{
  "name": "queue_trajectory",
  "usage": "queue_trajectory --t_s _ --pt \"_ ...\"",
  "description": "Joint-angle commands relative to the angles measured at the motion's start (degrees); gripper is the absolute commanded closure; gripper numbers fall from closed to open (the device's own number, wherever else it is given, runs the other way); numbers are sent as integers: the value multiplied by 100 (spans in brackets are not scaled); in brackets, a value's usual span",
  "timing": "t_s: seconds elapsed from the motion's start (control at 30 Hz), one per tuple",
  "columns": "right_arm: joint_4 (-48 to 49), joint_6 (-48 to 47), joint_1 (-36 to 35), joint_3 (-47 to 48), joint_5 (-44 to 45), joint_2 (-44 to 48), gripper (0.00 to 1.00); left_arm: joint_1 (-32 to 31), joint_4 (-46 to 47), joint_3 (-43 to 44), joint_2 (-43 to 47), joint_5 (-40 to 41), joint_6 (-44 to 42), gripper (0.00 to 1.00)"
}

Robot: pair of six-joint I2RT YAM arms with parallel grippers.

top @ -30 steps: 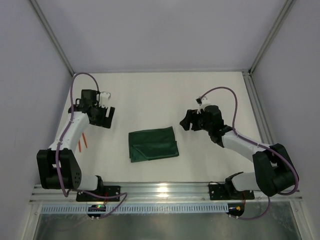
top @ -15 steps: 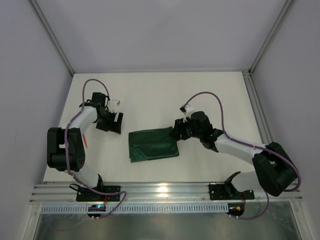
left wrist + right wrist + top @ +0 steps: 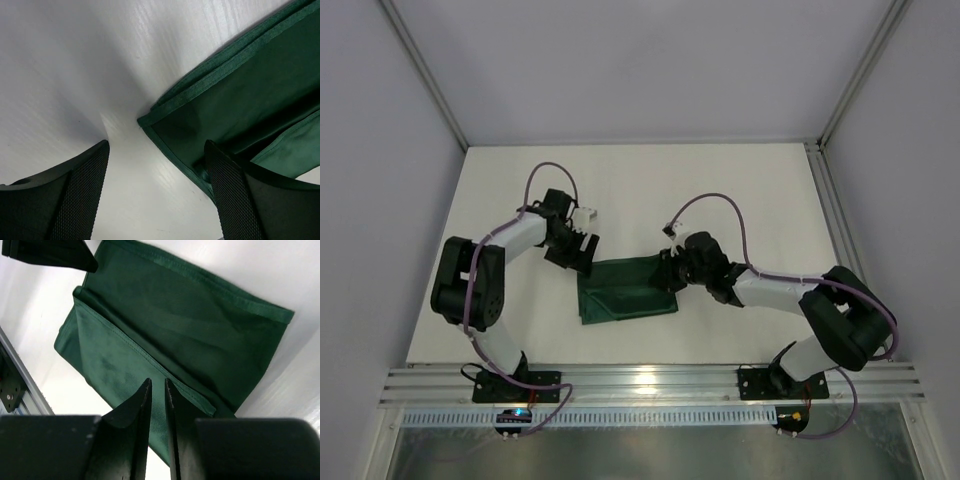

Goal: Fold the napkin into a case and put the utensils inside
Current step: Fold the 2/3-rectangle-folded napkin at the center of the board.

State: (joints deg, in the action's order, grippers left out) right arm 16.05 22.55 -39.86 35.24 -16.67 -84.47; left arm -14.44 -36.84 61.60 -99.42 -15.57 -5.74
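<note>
Napkin (image 3: pixel 625 290) lies folded to an oblong mid bench (image 3: pixel 750 190), toward the near edge. Left pincer (image 3: pixel 582 256) is apart, straddling the napkin's far-left corner. Right pincer (image 3: pixel 667 273) is almost together at the right edge; can't tell if cloth is caught. Before you lift, check that each side takes the top layer only. Drop the left onto the corner hem, then move both together so the fold comes out square. Utensils not seen.

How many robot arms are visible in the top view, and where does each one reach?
2. The left arm reaches to the far left corner of the napkin; the right arm reaches to its right edge. None seems hidden.
</note>
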Motion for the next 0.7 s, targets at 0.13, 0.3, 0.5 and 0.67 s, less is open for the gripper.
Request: queue_trajectory --t_s 0.13,0.3,0.5,0.67 --pt "548 57 -338 -105 -109 -201 82 -217 37 124 -446 -94 160 28" --pt "680 180 -347 -202 -153 -482 85 -244 -218 176 -701 -534 196 37" --pt "812 364 -347 -185 -135 -878 90 -376 -437 264 -948 -894 178 39" --pt "847 549 -347 -167 -47 -1221 94 -428 -456 221 -957 -825 143 41"
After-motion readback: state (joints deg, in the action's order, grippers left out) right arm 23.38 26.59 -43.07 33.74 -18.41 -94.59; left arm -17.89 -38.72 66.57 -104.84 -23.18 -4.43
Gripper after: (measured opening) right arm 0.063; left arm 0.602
